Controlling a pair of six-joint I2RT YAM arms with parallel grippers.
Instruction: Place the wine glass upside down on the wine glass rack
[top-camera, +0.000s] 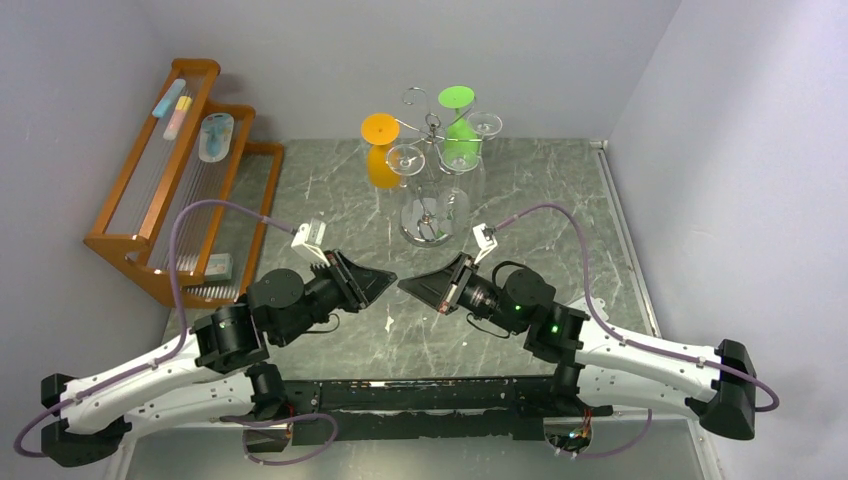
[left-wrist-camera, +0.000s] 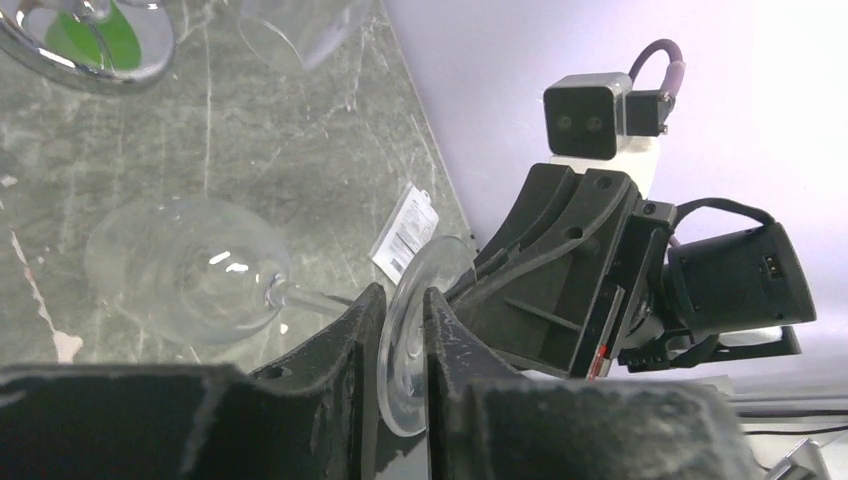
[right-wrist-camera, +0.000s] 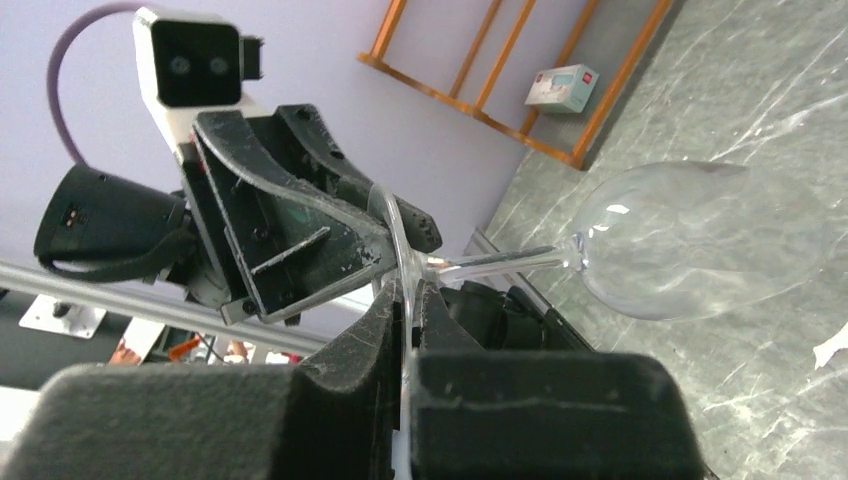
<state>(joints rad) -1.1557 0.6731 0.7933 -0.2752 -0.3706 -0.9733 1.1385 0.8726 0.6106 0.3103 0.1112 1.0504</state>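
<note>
A clear wine glass (left-wrist-camera: 190, 270) hangs upside down in the air well above the marble table, bowl pointing down; it also shows in the right wrist view (right-wrist-camera: 690, 240). My left gripper (left-wrist-camera: 403, 295) and right gripper (right-wrist-camera: 408, 290) meet tip to tip (top-camera: 397, 283), and both pinch its round foot (left-wrist-camera: 410, 340) edge-on. The wine glass rack (top-camera: 432, 130), chrome wire with curled arms and a round shiny base (top-camera: 432, 228), stands just beyond, holding an orange glass (top-camera: 380, 150), a green glass (top-camera: 458, 125) and clear glasses upside down.
A brown wooden stepped rack (top-camera: 170, 170) stands at the far left with small items on it and a white box (right-wrist-camera: 562, 85) by its foot. A white tag (left-wrist-camera: 405, 232) lies on the table. Walls close in on the left, back and right.
</note>
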